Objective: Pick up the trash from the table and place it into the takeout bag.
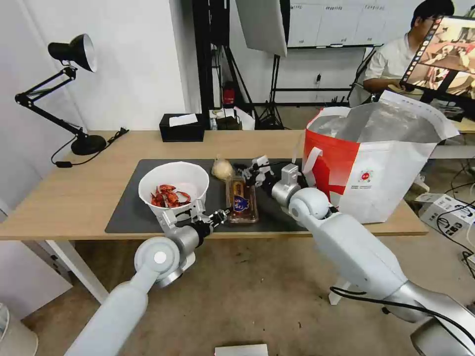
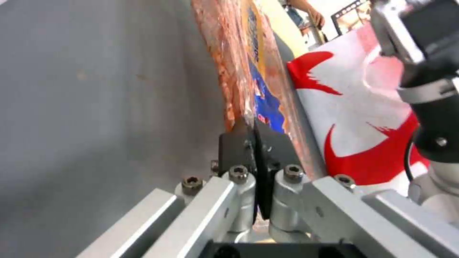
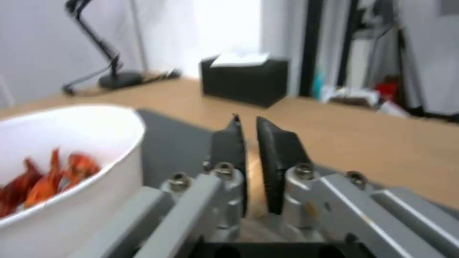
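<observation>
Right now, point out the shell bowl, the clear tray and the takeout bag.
white bowl (image 1: pixel 174 176): head view, bare inner wall.
clear plastic tray (image 1: pixel 241 200): head view, blue label.
takeout bag (image 1: pixel 391 183): head view, white front panel.

white round bowl (image 1: pixel 174 187) with red shells, upright on the dark grey mat (image 1: pixel 127 207) of the light-wood table (image 1: pixel 69 198). clear tomato tray (image 1: pixel 242 200) flat just beside it; knotted beige bag (image 1: pixel 222 168) behind. red-and-white takeout bag (image 1: pixel 381 163) stands open, foil-lined, at the table's right end.
</observation>
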Robot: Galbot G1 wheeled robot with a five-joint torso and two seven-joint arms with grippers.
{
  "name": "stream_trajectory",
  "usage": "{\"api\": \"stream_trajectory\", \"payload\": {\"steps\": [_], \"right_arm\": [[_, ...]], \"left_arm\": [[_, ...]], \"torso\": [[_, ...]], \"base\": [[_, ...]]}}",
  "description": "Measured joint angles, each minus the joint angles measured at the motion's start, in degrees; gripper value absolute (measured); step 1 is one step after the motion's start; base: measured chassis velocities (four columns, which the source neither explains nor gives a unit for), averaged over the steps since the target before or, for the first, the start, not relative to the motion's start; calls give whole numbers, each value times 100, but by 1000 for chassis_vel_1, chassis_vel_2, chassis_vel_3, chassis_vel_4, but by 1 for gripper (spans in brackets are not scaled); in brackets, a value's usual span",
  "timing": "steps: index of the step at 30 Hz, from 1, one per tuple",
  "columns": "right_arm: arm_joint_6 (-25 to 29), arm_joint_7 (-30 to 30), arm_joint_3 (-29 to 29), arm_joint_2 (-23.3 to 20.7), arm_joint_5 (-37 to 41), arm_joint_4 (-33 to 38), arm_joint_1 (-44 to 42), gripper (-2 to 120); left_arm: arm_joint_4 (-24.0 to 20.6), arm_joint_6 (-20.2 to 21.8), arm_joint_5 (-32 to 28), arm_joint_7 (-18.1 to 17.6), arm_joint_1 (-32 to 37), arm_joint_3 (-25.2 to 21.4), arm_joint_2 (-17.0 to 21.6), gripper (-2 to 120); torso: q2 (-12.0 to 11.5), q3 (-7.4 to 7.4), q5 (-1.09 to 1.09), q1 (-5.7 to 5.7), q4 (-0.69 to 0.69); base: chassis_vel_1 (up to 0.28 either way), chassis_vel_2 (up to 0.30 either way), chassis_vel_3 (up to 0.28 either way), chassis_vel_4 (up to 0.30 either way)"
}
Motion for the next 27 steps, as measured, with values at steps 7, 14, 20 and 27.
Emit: {"api": "stream_trajectory", "payload": {"steps": [7, 14, 20, 27], "right_arm": [[328, 418, 623, -540, -6, 1020, -1052, 35], [597, 561, 1594, -812, -297, 2175, -2603, 62], [630, 563, 2090, -846, -480, 2794, -3452, 80], [1265, 635, 2598, -466, -1436, 3072, -4686, 100]], "left_arm": [[-265, -112, 14, 4, 6, -11, 75, 0], [-489, -181, 15, 5, -92, -155, 268, 0], [-549, -274, -14, 9, -224, -331, 559, 0], [-637, -416, -27, 233, -970, -322, 1070, 0]], "torso": [[0, 0, 0, 0, -1], [0, -1, 1, 0, -3], [1, -1, -2, 0, 0], [0, 0, -2, 0, 1]], "base": [[0, 0, 0, 0], [0, 0, 0, 0], [0, 0, 0, 0], [0, 0, 0, 0]]}}
